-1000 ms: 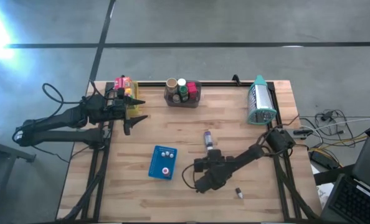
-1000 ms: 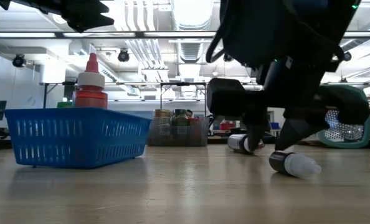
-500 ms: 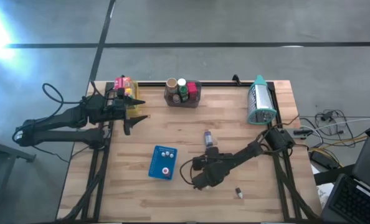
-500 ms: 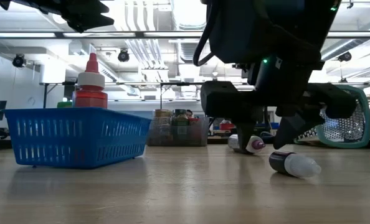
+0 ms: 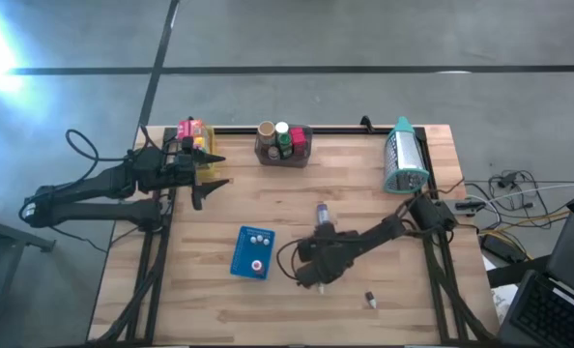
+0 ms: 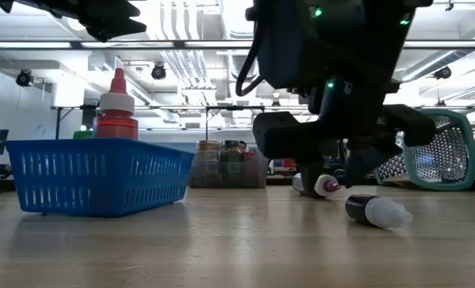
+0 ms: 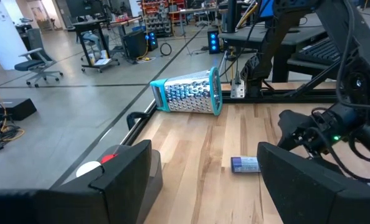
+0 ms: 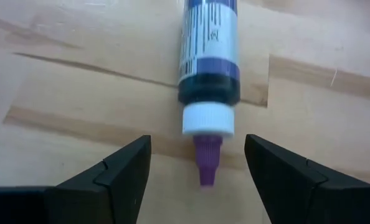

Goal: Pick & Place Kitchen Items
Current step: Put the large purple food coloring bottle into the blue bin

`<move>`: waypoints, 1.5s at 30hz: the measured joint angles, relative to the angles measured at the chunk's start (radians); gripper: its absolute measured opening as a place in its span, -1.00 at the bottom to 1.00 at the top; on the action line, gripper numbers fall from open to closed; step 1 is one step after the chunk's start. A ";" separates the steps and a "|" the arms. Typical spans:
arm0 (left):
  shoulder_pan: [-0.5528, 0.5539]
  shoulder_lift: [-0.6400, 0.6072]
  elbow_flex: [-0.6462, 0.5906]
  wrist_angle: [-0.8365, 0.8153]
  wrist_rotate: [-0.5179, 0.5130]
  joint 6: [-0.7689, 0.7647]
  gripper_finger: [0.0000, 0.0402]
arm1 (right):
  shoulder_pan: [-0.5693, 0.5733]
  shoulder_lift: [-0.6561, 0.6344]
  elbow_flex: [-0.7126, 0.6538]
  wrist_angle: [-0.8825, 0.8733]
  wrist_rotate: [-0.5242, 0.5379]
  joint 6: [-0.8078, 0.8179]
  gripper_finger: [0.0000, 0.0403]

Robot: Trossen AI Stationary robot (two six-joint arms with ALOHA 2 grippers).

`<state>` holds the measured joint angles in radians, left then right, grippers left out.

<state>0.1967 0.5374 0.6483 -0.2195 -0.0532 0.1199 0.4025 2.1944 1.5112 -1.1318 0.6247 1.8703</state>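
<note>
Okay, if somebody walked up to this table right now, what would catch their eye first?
Probably the right gripper, open and low over mid-table, lined up on a small bottle with a purple tip lying on its side on the wood. Next, the blue basket left of it, holding a red bottle, and the teal grater tipped over at the far right corner. The left gripper waits open at the far left edge.

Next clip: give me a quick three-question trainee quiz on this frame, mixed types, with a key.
1. True or false: the right gripper has closed on the purple-tipped bottle.
2. Which is upright? A) the red-capped bottle in the blue basket B) the purple-tipped bottle C) the teal grater
3. Fill in: the left gripper hovers near the ___ box.

Key: 1 false, jaws open either side of its tip; 2 A; 3 yellow.
</note>
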 joint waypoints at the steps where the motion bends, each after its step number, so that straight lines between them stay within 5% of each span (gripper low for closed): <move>1: 0.000 0.000 0.000 0.000 0.000 0.000 0.47 | -0.006 0.000 0.000 0.001 0.000 -0.011 0.27; 20: 0.000 0.000 0.000 0.000 0.000 0.000 0.47 | -0.036 -0.002 -0.057 0.040 0.009 -0.023 0.05; 34: 0.000 0.000 0.000 0.000 0.000 0.000 0.47 | -0.036 0.000 -0.060 0.042 0.030 -0.065 -0.44; 45: 0.000 0.000 0.000 0.000 0.000 0.000 0.47 | -0.035 0.000 -0.051 0.044 0.029 -0.091 -0.37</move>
<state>0.1970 0.5374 0.6483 -0.2195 -0.0532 0.1198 0.3672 2.1948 1.4606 -1.0877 0.6540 1.7796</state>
